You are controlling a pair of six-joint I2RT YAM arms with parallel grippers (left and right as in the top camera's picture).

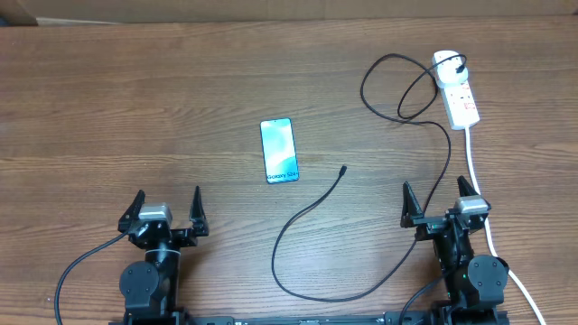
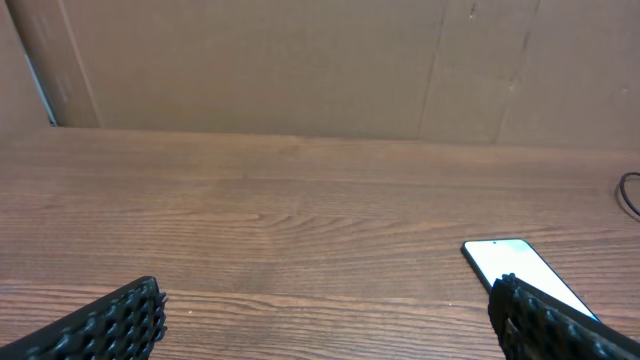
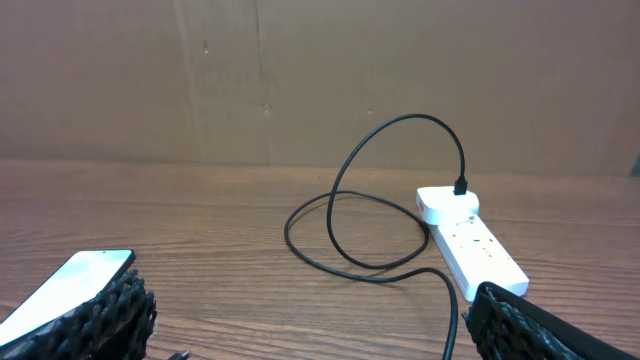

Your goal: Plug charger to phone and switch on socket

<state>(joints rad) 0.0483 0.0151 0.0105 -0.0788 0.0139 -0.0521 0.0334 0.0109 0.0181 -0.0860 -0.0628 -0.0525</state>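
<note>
Count: one phone (image 1: pixel 279 151), one charger (image 1: pixel 313 199), one socket (image 1: pixel 456 88), two hands. Phone: flat, screen up, about mid-tabletop (image 1: pixel 135 108); long axis from far edge to near edge, dark text at the near short end. Charger: black plug (image 3: pixel 461 187) seated in the far end of the socket, toward the far right corner; cable looped beside the socket, then trailing toward the near edge and curving back; connector tip (image 1: pixel 344 169) loose on the wood, just off the phone's near right corner, not touching it, aimed away to the far right. Socket: long axis far to near, white lead (image 1: pixel 471 153) running toward the near edge past the right hand (image 1: pixel 434 191). Right hand: spread wide open, empty, at the near edge, right side. Left hand (image 1: pixel 168 200): likewise wide open, empty, near edge, left side. Key relation, as a judgement: connector tip ahead and leftward of the right hand, nearer to it than to the left hand; phone nearer the left hand. Tip probably needing a turn toward the phone's near end before insertion.
</note>
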